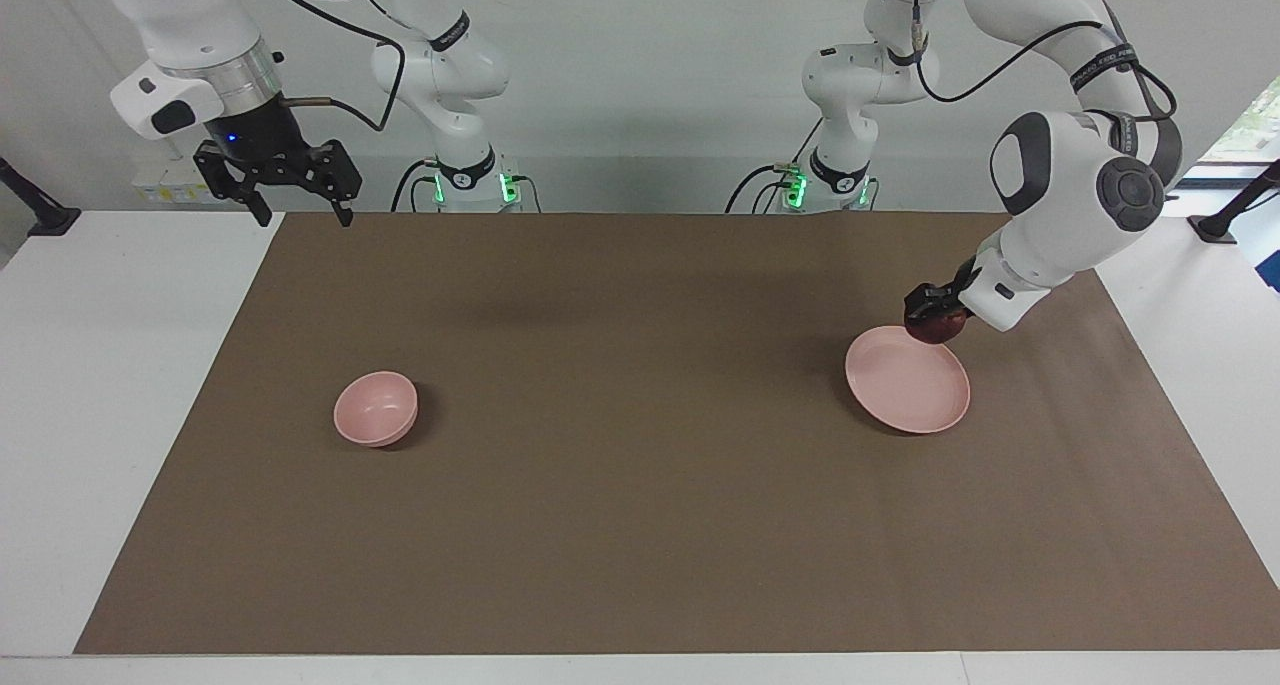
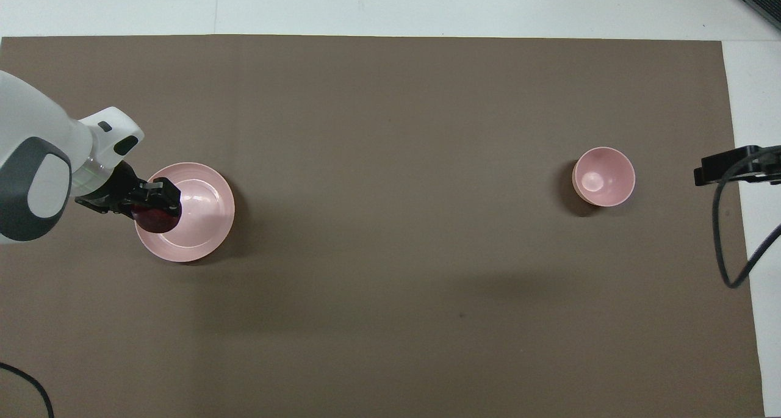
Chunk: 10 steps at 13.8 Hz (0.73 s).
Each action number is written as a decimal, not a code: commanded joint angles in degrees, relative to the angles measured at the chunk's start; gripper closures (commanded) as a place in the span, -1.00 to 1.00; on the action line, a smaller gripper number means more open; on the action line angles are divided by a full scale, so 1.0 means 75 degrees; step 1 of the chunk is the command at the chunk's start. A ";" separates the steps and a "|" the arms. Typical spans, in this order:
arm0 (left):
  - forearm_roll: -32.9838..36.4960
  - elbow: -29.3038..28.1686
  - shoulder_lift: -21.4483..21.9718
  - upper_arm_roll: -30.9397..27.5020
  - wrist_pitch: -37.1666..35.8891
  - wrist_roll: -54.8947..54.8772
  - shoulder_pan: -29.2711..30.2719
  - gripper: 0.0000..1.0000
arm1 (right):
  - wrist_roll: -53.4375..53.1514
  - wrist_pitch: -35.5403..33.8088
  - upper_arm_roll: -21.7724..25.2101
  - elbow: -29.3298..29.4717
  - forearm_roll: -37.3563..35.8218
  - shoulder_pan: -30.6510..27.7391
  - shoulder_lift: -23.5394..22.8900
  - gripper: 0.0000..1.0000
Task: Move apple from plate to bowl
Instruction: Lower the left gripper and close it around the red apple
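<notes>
Dark red, the apple (image 1: pixel 936 329) is gripped between the fingers of the left gripper (image 1: pixel 933 310) at the rim of the plate (image 1: pixel 915 390) nearer the robots, toward the left arm's end of the table; it is lifted clear of the plate. The pick-up step is judged to be in hand. A long carry along the brown mat (image 1: pixel 640 505) to the bowl (image 1: pixel 374 409), well apart at the right arm's end, is called for next. The mat between them is bare. The right gripper (image 1: pixel 297 197) is held waiting, fingers spread wide, over the mat's edge.
</notes>
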State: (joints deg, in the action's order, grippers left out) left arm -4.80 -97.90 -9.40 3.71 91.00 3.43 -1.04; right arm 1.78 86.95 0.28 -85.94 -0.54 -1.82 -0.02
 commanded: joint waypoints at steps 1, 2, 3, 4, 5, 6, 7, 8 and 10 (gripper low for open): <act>-0.0365 0.0933 -0.0083 -0.0002 -0.1161 0.0141 -0.0142 1.00 | -0.0085 -0.0062 -0.0025 -0.0050 -0.0034 -0.0016 0.0038 -1.00; -0.0646 0.1075 -0.0083 -0.0002 -0.1513 0.0164 -0.0142 1.00 | -0.0085 -0.0062 -0.0037 -0.0050 -0.0034 -0.0027 0.0038 -1.00; -0.0788 0.1158 -0.0071 -0.0002 -0.1783 0.0176 -0.0154 1.00 | -0.0085 -0.0062 -0.0037 -0.0050 -0.0034 -0.0016 0.0038 -1.00; -0.0789 0.1298 -0.0071 0.0021 -0.1995 0.0257 -0.0305 1.00 | -0.0085 -0.0050 -0.0037 -0.0050 -0.0034 -0.0027 0.0038 -1.00; -0.0824 0.1392 -0.0071 0.0033 -0.2183 0.0467 -0.0469 1.00 | -0.0085 -0.0062 -0.0037 -0.0050 -0.0034 -0.0016 0.0038 -1.00; -0.0906 0.1405 -0.0071 0.0080 -0.2301 0.0782 -0.0575 1.00 | -0.0085 -0.0062 -0.0025 -0.0050 -0.0034 -0.0027 0.0038 -1.00; -0.1208 0.1405 -0.0071 0.0138 -0.2313 0.1238 -0.0645 1.00 | -0.0085 -0.0062 -0.0037 -0.0050 -0.0034 -0.0027 0.0038 -1.00; -0.1629 0.1393 -0.0071 0.0162 -0.2267 0.1729 -0.0646 1.00 | -0.0085 -0.0050 -0.0025 -0.0050 -0.0034 -0.0027 0.0038 -1.00; -0.2368 0.1393 -0.0071 0.0174 -0.2208 0.2551 -0.0658 1.00 | -0.0085 -0.0062 -0.0025 -0.0050 -0.0034 -0.0027 0.0038 -1.00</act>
State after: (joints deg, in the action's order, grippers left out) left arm -18.60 -88.87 -9.41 5.48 75.57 17.45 -5.79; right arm 1.78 86.95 0.28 -85.93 -0.54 -1.82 -0.02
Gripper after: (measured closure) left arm 0.264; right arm 0.000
